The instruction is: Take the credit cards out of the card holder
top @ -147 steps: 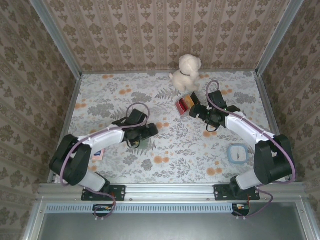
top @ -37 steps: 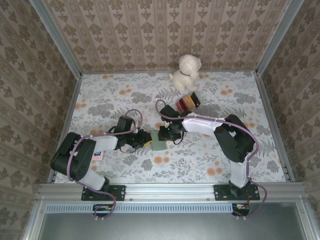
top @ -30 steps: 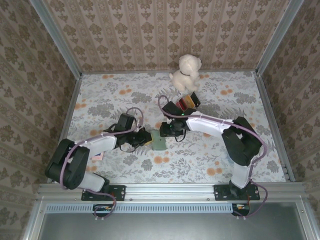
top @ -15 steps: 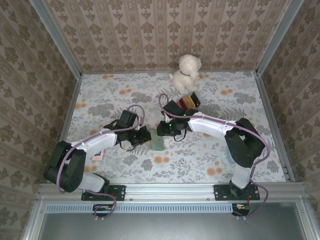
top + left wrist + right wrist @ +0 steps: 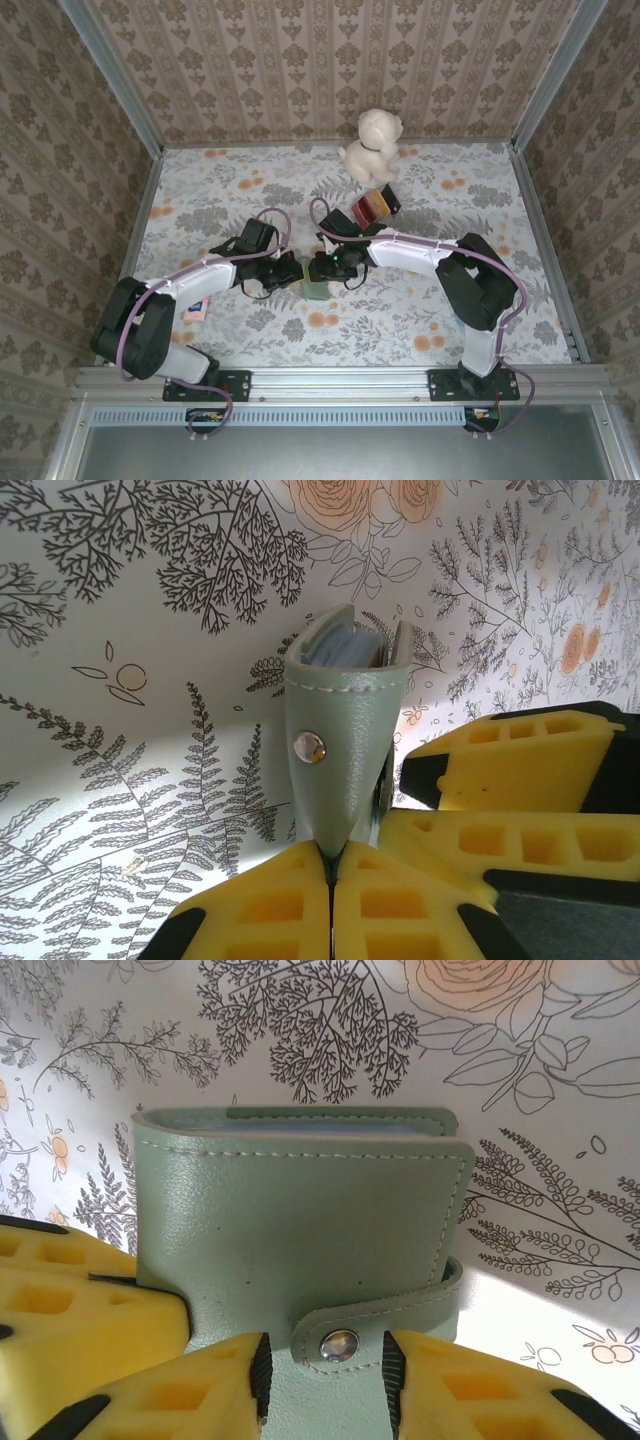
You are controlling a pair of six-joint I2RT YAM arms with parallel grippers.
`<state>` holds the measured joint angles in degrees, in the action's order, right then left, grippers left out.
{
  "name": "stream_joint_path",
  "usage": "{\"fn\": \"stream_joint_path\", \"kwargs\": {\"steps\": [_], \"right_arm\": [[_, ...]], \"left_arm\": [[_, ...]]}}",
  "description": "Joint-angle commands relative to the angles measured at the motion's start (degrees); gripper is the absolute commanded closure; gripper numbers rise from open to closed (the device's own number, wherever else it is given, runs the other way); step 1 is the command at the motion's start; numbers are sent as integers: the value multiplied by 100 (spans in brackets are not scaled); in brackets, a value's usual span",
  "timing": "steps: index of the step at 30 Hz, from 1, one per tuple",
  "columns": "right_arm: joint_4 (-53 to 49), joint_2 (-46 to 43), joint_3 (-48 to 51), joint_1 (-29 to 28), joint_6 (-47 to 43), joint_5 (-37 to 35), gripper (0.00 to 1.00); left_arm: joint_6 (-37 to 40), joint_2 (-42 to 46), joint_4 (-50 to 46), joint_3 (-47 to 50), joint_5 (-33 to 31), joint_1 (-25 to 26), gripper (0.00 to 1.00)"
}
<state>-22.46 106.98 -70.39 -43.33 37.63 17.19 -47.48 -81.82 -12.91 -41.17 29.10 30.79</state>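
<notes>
The sage-green card holder [image 5: 317,289] stands on edge in the middle of the table, closed by its snap strap [image 5: 345,1345]. My left gripper [image 5: 335,858] is shut on one edge of it, seen at the table's centre in the top view [image 5: 293,273]. My right gripper [image 5: 325,1385] faces the holder's front, its jaws apart on either side of the strap tab with a small gap each side, and shows in the top view [image 5: 323,269]. Blue-grey inner leaves [image 5: 345,648] peek between the covers. The credit cards are hidden inside.
A red-yellow-black striped block [image 5: 372,205] stands just behind the right arm, with a plush dog [image 5: 372,140] further back. A small white-and-pink card [image 5: 196,308] lies by the left arm's base. Patterned walls close the table on three sides.
The right arm has swung from the table's right side across to the card holder. Over the last second both grippers shifted only slightly around it, the left one still gripping.
</notes>
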Motion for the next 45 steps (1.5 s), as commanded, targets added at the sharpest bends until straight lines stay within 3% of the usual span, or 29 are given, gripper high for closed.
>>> {"fn": "stream_joint_path", "kwargs": {"steps": [1, 13, 26, 35, 41, 45], "right_arm": [[-155, 162, -123, -67, -27, -49, 61], [-468, 57, 27, -21, 324, -1130, 68], [-675, -328, 398, 281, 698, -1490, 72], [-56, -509, 185, 46, 236, -421, 72], [-194, -100, -135, -209, 210, -345, 69], [-135, 66, -226, -245, 197, -163, 62]], "left_arm": [[108, -69, -89, -194, 65, 50, 94], [108, -106, -643, -234, -307, 42, 98], [73, -27, -463, -38, -267, -90, 100], [147, -36, -303, -60, -73, -90, 99], [184, -52, -290, -131, -14, -90, 99], [160, -45, -248, -118, 51, -90, 99]]}}
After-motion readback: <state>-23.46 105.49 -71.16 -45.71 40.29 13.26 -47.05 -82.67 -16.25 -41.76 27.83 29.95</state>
